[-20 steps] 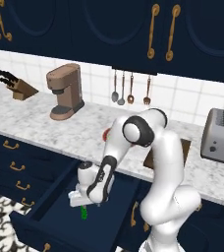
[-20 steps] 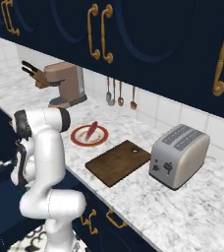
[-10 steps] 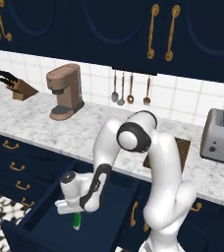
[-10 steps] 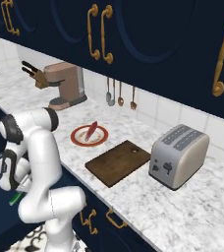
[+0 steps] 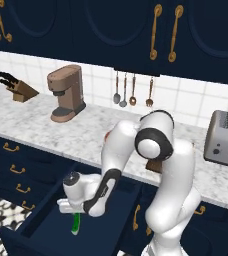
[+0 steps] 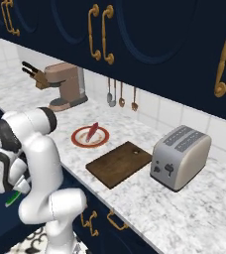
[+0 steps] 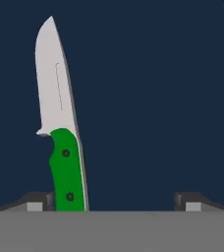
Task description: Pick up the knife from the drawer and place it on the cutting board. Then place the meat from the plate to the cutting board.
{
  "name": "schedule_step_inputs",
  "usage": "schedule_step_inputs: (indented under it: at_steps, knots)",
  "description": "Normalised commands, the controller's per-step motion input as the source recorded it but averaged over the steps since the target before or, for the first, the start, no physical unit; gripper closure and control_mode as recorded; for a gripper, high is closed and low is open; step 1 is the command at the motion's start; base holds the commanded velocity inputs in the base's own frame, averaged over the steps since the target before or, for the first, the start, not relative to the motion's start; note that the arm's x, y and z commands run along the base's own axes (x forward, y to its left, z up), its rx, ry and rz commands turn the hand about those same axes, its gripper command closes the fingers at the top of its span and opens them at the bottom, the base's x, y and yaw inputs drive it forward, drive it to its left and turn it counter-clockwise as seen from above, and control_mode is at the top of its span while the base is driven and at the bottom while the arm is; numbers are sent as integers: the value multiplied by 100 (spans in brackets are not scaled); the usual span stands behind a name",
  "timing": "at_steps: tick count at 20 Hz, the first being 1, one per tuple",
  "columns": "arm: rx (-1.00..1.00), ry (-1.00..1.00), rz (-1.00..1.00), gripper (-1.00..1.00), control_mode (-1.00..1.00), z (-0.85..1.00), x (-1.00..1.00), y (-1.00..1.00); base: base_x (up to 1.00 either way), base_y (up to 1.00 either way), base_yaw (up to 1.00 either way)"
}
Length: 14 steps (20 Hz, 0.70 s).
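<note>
Green-handled knife (image 7: 65, 142) with short silver blade, open gripper (image 5: 75, 216) with one finger beside its handle, white arm bent low over open drawer (image 5: 46, 232)

The green-handled knife with a short silver blade (image 7: 62, 133) stood against dark navy, just beside one claw fingertip (image 7: 34, 202).

Kitchen, marble counter (image 5: 93, 132), toaster (image 6: 179, 157), coffee maker (image 5: 66, 93)
</note>
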Motion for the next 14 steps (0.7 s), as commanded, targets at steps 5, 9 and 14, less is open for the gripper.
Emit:
schedule_step_inputs:
  at_steps: [5, 9, 14]
  knots:
    - [-1, -1, -6, -100, -100, 2, 0, 17, 0, 0, 0]
    - [-10, 0, 0, -100, -100, -83, 5, 64, 0, 0, 0]
    - [-12, -4, 0, -100, -100, -92, 0, 69, 0, 0, 0]
